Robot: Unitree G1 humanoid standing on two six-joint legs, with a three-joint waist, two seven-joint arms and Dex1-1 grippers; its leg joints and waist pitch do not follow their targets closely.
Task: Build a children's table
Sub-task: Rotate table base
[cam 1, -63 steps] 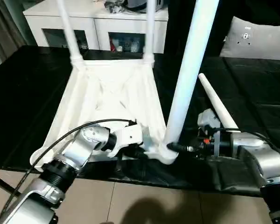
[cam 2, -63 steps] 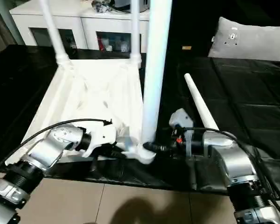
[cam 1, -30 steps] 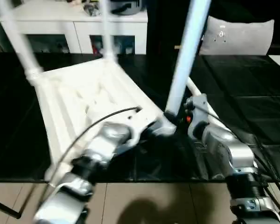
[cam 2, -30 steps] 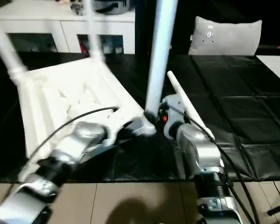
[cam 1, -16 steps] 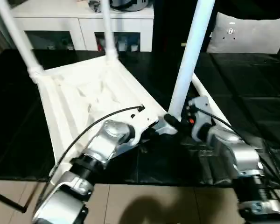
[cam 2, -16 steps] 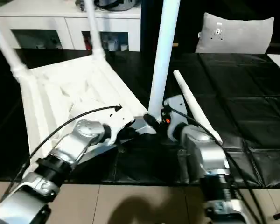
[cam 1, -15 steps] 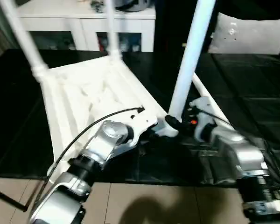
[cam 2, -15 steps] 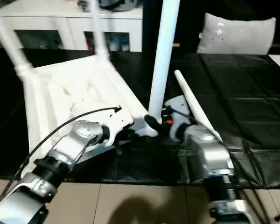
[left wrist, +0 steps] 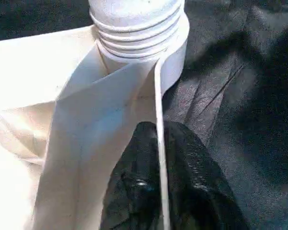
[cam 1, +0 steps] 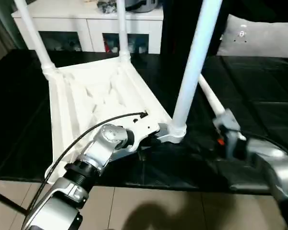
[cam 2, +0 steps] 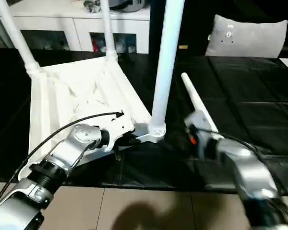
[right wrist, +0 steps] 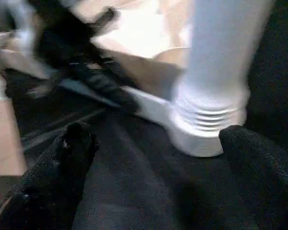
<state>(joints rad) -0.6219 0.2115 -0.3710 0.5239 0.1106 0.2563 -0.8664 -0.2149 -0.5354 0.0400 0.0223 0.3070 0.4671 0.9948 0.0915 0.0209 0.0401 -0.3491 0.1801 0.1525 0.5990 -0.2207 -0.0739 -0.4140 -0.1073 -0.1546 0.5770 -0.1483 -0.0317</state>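
We see the white tabletop point(cam 1: 93, 103) lying underside-up on the black mat point(cam 1: 259, 86), ribs showing. Two tube legs stand in its far corner sockets at about 11 and 12 o'clock; a third leg point(cam 1: 192, 67) stands in the near corner socket point(cam 1: 174, 134), just right of centre. A loose leg point(cam 2: 194, 103) lies on the mat at 3 o'clock. The left gripper point(left wrist: 161, 191) pinches the tabletop's thin edge wall beside that socket. The right gripper point(right wrist: 158, 139) is released, fingers spread wide, short of the socket.
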